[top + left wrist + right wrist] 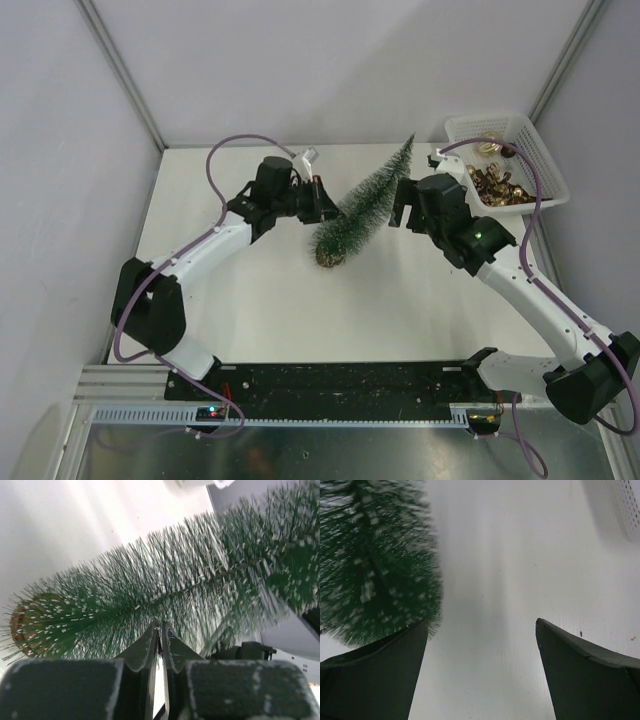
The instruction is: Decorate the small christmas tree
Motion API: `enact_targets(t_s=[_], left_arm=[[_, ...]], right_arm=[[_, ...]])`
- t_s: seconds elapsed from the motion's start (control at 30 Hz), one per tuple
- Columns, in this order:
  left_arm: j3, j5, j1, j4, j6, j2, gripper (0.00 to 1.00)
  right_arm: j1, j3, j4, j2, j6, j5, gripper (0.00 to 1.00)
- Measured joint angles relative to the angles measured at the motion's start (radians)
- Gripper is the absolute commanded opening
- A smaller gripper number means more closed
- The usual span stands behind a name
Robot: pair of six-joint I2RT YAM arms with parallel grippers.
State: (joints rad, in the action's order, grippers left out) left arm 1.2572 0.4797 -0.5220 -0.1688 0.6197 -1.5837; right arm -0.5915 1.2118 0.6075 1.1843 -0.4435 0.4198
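The small christmas tree [367, 198] leans on a slant in the top view, with its wooden disc base [330, 257] low and near and its tip pointing far right. My left gripper [323, 200] is at its left side, shut among the bristles. In the left wrist view the tree [200, 565] stretches across above the closed gripper [160, 625], and the base [20, 625] is at the left. My right gripper [400, 207] is open and empty just right of the tree. In the right wrist view the bristles [375, 570] sit beside the left finger of the right gripper [482, 622].
A white mesh basket [545, 150] holding gold ornaments [495, 183] stands at the far right corner; its edge shows in the right wrist view [632, 505]. The white table [260, 300] is enclosed by pale walls at the left, back and right.
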Motion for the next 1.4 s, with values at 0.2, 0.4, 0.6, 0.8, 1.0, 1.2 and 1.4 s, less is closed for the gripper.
enact_targets(t_s=[0.2,0.4,0.6,0.8,1.0,1.2,1.4], left_arm=[[-0.107,0.033,0.010,0.010,0.028,0.074,0.09],[-0.157,0.051,0.088,0.023,0.037,0.140,0.08],[-0.197,0.053,0.125,0.029,0.035,0.176,0.08],[-0.211,0.050,0.126,0.028,0.014,0.196,0.31],[-0.212,0.050,0.138,0.027,-0.036,0.198,0.58],[-0.225,0.071,0.175,0.000,-0.098,0.225,0.97],[-0.228,0.100,0.214,-0.082,-0.188,0.291,1.00]], right_arm=[[0.000,0.000,-0.001,-0.001,0.000,-0.003,0.93],[0.000,0.000,-0.009,-0.001,-0.001,-0.010,0.93],[-0.003,0.000,-0.011,-0.001,-0.001,-0.010,0.93],[-0.005,0.000,-0.011,-0.001,-0.001,-0.010,0.93],[-0.006,0.000,-0.011,-0.001,-0.001,-0.010,0.93],[-0.007,0.000,-0.012,-0.001,0.000,-0.010,0.94],[0.008,0.000,-0.014,-0.001,0.000,-0.010,0.95]])
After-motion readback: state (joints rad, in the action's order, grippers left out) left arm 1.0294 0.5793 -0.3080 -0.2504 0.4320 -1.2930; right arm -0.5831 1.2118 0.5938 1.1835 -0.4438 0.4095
